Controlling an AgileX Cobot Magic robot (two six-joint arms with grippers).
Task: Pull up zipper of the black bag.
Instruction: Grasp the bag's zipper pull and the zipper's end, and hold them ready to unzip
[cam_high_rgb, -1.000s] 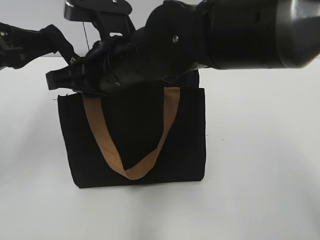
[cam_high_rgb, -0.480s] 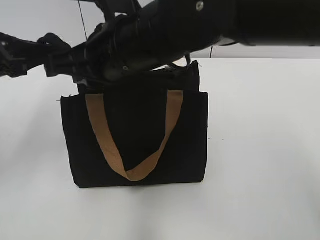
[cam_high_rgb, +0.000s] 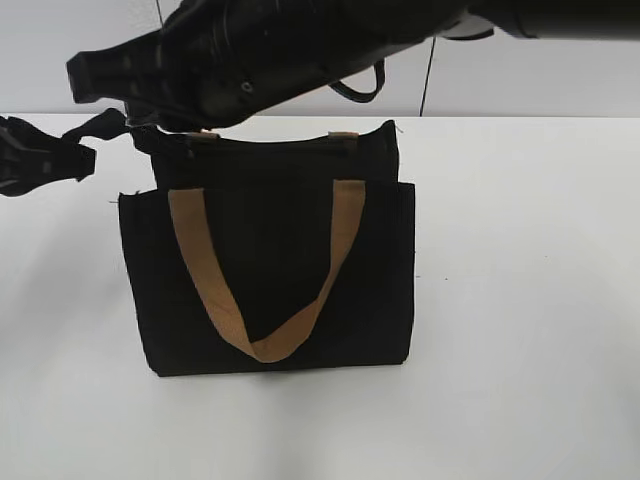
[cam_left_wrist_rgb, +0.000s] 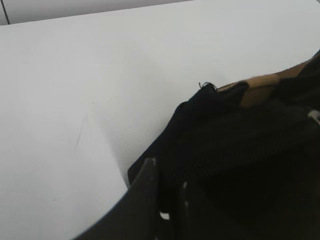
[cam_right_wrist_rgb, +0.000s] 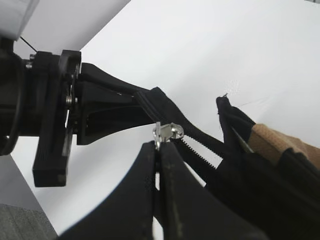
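Note:
The black bag (cam_high_rgb: 280, 280) stands upright on the white table, its tan handle (cam_high_rgb: 270, 345) hanging down the front. My right arm (cam_high_rgb: 250, 60) reaches across above the bag's top to its left end. In the right wrist view my right gripper (cam_right_wrist_rgb: 159, 145) is shut on the zipper (cam_right_wrist_rgb: 167, 132), a small silver pull tab on the toothed black zip line. My left gripper (cam_high_rgb: 45, 160) sits left of the bag and is shut on the black fabric tail at the zip's end (cam_left_wrist_rgb: 167, 180). It also shows in the right wrist view (cam_right_wrist_rgb: 50, 115). The bag fills the right of the left wrist view (cam_left_wrist_rgb: 250, 150).
The white table (cam_high_rgb: 520, 300) stretches bare to the right of the bag and in front of it. A pale wall runs behind the table. The right arm's dark bulk covers the upper part of the exterior view.
The right arm has risen and shifted left, uncovering the bag's top edge. The left gripper has moved left and slightly down, with the black tail stretched out from the bag.

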